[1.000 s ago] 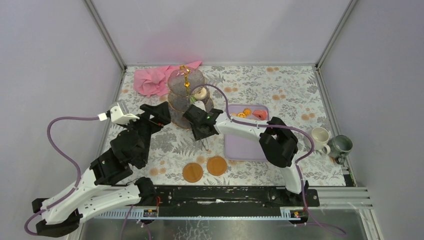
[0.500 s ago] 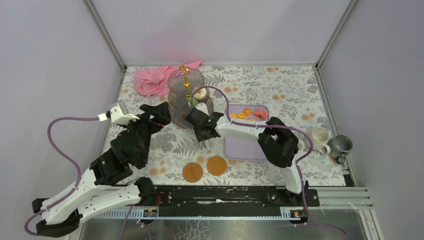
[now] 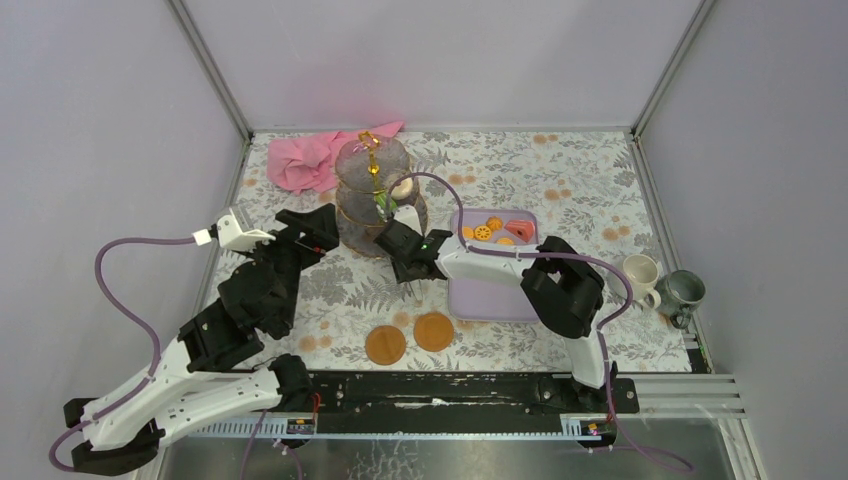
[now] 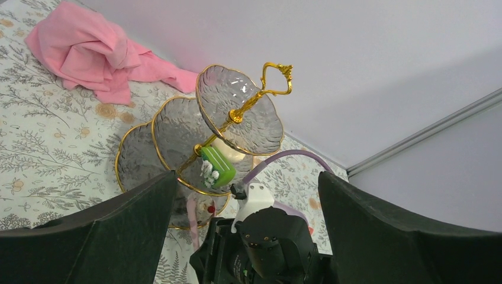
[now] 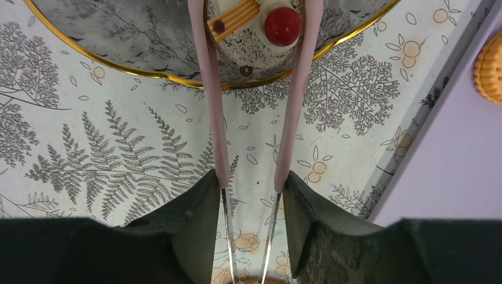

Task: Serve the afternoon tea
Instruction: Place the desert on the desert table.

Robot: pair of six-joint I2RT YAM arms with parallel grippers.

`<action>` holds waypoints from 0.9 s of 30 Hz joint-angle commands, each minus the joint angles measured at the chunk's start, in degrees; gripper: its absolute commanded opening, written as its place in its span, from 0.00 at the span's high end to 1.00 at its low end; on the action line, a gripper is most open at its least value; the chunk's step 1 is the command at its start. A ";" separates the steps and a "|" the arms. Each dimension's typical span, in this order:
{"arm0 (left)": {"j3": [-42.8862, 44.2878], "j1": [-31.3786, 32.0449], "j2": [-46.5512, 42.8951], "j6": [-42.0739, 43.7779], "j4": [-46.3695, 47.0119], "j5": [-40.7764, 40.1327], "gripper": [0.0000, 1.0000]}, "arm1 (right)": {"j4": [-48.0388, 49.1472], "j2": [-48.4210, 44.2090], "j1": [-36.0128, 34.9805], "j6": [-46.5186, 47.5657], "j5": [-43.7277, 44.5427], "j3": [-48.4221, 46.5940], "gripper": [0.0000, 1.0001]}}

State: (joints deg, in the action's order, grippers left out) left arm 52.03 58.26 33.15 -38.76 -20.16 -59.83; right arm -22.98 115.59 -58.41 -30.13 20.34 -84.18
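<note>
Gripping pink tongs [image 5: 212,118], the right gripper [image 5: 250,180] brackets a cupcake [image 5: 248,26] cut off at top; the left gripper [image 4: 241,183] gapes wide.

Stand [image 3: 360,160] between cloth [image 3: 305,160] and tray [image 3: 490,300]

Right wrist: cupcake [image 5: 254,23] is cut by the top edge, and the tongs [image 5: 214,106] tips run out there too; their rear end leaves the bottom edge between the right gripper [image 5: 251,183] fingers. Only 1 arc of the stand [image 5: 106,29] shows. 1 biscuit [image 5: 490,66] and the lilac tray [image 5: 450,165] are clipped at right. Left wrist: left gripper [image 4: 247,177] fingers [image 4: 100,236] are blurred and cut by the bottom edge; one hides part of the bottom tier. Top view: tray pastries [image 3: 492,228] orange and red.
</note>
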 commanded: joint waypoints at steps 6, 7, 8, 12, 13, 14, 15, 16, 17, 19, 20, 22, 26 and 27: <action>-0.61 -0.40 -0.33 -0.96 1.53 -2.08 0.06 | 6.26 -3.66 -0.83 -0.74 3.83 0.67 0.62; -0.64 -0.38 -0.24 -0.96 1.53 -2.06 0.06 | 6.46 -3.48 -0.85 -0.71 4.15 0.42 0.62; -0.68 -0.34 -0.15 -1.04 1.53 -2.11 0.06 | 6.73 -3.34 -0.84 -0.66 4.19 0.35 0.62; -0.80 -0.40 -0.01 -0.96 1.61 -2.30 0.06 | 7.80 -2.27 -1.02 -0.55 4.59 -0.10 0.58; -0.89 -0.39 -0.03 -1.00 1.62 -2.32 0.06 | 7.90 -1.77 -1.02 -0.45 4.70 -0.24 0.56; -1.01 -0.39 -0.01 -1.00 1.62 -2.38 0.06 | 7.95 -1.15 -1.10 -0.43 4.93 -0.46 0.54; -0.98 -0.37 0.00 -0.97 1.62 -2.37 0.06 | 8.03 -0.91 -1.09 -0.34 5.16 -0.61 0.53; -1.07 -0.34 -0.01 -0.96 1.66 -2.40 0.06 | 8.29 -0.36 -1.09 -0.37 5.29 -0.70 0.51; -1.21 -0.36 -0.10 -0.96 1.62 -2.43 0.06 | 8.44 -0.05 -1.09 -0.29 5.51 -0.75 0.50; -1.51 -0.36 -0.23 -1.12 1.54 -2.42 0.06 | 8.91 0.51 -1.09 -0.11 5.82 -0.77 0.49; -1.64 -0.36 -0.33 -1.20 1.53 -2.46 0.06 | 9.01 0.75 -1.13 0.02 5.93 -0.73 0.47; -1.91 -0.34 -0.45 -1.39 1.53 -2.43 0.06 | 9.11 0.97 -1.10 0.07 5.98 -0.69 0.44; -1.89 -0.34 -0.54 -1.57 1.53 -2.20 0.06 | 9.41 0.99 -1.09 0.20 6.18 -0.16 0.38; -1.91 -0.39 -0.65 -1.58 1.53 -2.13 0.06 | 9.45 0.84 -1.10 0.21 6.20 -0.11 0.38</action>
State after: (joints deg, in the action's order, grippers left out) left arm 50.63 58.28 33.15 -39.35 -20.21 -60.01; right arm -15.94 117.08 -59.00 -30.24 23.53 -83.26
